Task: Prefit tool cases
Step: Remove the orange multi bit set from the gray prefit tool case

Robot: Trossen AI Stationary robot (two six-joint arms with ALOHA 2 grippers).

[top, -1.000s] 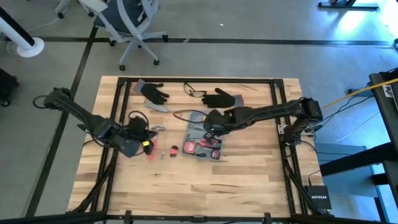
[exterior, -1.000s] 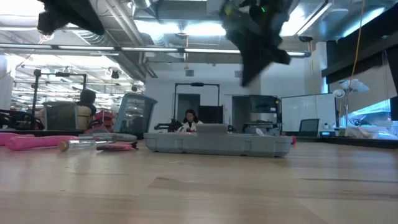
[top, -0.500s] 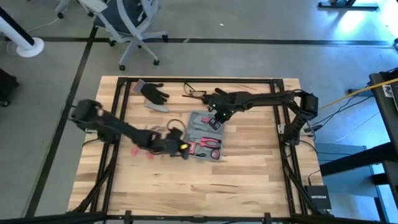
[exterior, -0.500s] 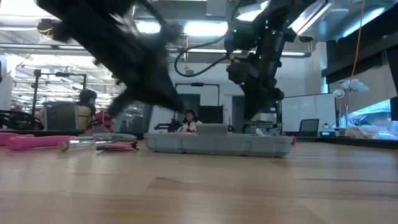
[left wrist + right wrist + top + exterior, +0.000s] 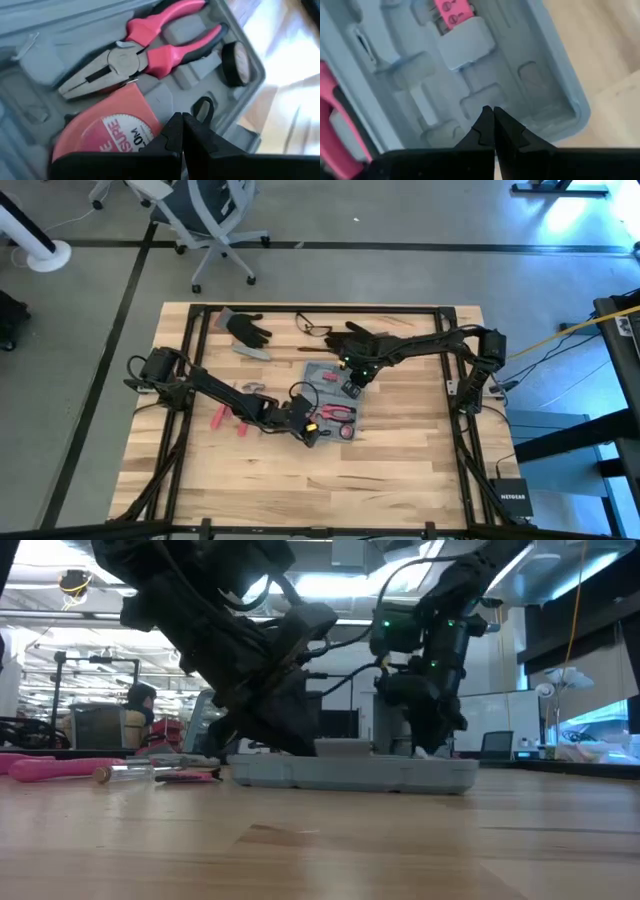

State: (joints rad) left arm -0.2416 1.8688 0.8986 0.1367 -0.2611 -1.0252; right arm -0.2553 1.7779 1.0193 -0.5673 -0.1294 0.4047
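Clearly you have a stiff, light, slick plastic tool case (image 5: 330, 397) lying open mid-table, so with the left gripper (image 5: 182, 131) and right gripper (image 5: 493, 122) both pinched shut, empty, over its tray, I'd judge its raised rim the surest hold.

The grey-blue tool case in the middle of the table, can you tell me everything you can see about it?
The tool case is a flat grey-blue plastic box with rounded corners, lying open on the wooden table near its middle. Inside are moulded grey slots. Some hold red-handled pliers, a red tape measure and a black roll of tape; other slots are empty. The left gripper, shut, is right over the tape measure. The right gripper, also shut, is just above an empty slot.
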